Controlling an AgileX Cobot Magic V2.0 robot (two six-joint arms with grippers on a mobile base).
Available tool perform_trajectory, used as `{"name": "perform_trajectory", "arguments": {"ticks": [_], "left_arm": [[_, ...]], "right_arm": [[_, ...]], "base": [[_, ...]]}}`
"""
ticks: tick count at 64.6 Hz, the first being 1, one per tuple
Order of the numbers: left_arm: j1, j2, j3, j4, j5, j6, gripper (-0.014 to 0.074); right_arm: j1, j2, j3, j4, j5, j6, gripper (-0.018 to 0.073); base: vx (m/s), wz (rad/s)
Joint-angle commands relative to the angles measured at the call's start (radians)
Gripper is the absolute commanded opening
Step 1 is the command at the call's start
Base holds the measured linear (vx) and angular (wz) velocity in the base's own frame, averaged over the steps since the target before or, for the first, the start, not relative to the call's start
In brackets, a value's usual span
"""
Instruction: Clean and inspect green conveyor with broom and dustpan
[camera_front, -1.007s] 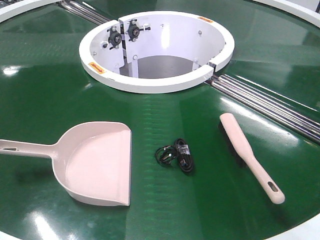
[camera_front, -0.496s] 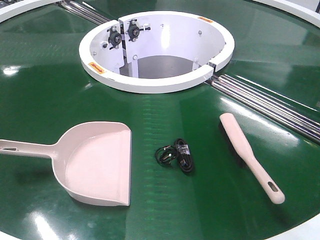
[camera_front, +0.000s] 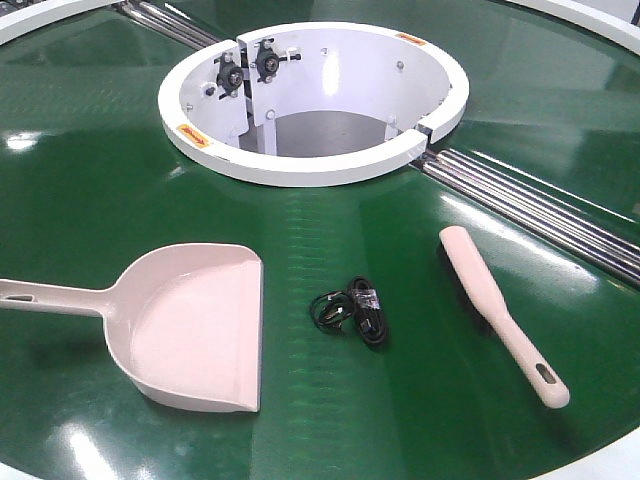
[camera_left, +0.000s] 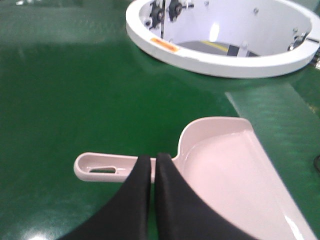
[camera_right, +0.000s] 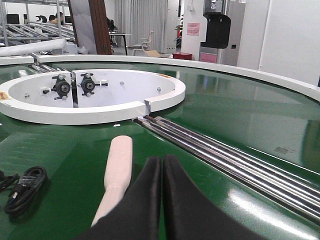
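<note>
L gripper (camera_left: 153, 159) jaws are pressed together, nothing held; dustpan (camera_left: 225, 165) handle is seen just beyond them, scoop ahead-right. R gripper (camera_right: 161, 160) jaws are likewise closed, empty; broom (camera_right: 118, 170) is laid just ahead-left, cable coil (camera_right: 22, 192) farther left, all on conveyor (camera_front: 100, 180).

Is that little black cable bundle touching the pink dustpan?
Apart. The front-facing view shows bare green conveyor between the cable bundle and the dustpan.
</note>
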Motion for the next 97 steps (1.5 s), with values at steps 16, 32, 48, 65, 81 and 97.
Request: {"name": "perform_trajectory", "arguments": {"ticks": [16,32,48,65,81,97], "left_arm": [[-0.001,0.077,-0.037,-0.001,-0.104,0.012,0.0300],[-0.001,0.075,-0.036,-0.005,-0.116,0.030,0.0511],[-0.001,0.100,-0.154,-0.086,0.129,0.101,0.0477],[-0.001,0.288,-0.516,-0.082,0.446,0.385,0.0471],[-0.001,0.517,-0.797,-0.089,0.689,0.691,0.0471],[-0.002,0.696,-0.874,-0.139,0.810,0.930,0.0471]], "right_arm": [[-0.006,-0.010,0.004,-0.004,-0.074,0.002,-0.0008],[-0.006,-0.010,0.004,-0.004,-0.074,0.002,-0.0008],[-0.006,-0.010,0.004,-0.004,-0.074,0.002,-0.0008],[-0.006,-0.011,0.004,-0.004,-0.068,0.002,-0.0008],[-0.006,-0.011,0.004,-0.004,-0.068,0.002,-0.0008],[-0.006,-0.012,0.004,-0.004,-0.068,0.002,-0.0008]], "base": [[0.00,0.00],[0.00,0.00],[0.00,0.00],[0.00,0.00],[0.00,0.00],[0.00,0.00]]}}
